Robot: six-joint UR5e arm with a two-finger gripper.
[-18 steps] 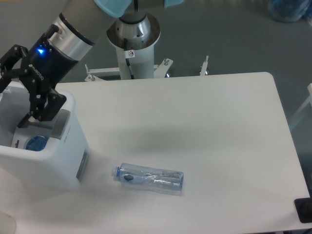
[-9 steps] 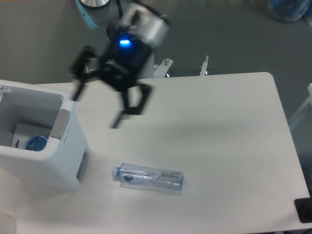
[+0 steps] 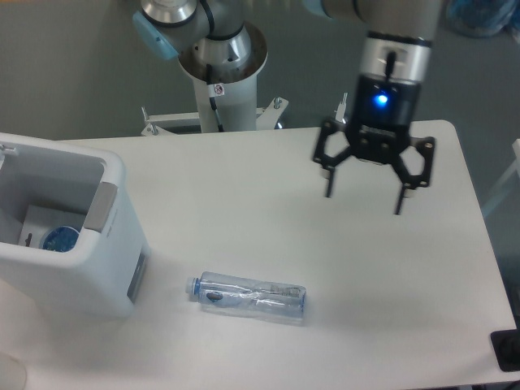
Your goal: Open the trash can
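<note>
Tool (image 3: 364, 204) spread wide, pointing down

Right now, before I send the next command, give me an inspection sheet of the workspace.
Surface: white table, flat, no spills seen.
Job's things: trash can at the left edge, top open, interior visible; something with a blue round part lies inside.
Clutter: clear plastic bottle lying on its side, right of the can, apart from it.
Grippers: gripper open, holding nothing, above the table's right half, far from the can.
Cables: a black cable at the robot's base, behind the table.
Surroundings: robot base pedestal behind the table; grey floor.
</note>
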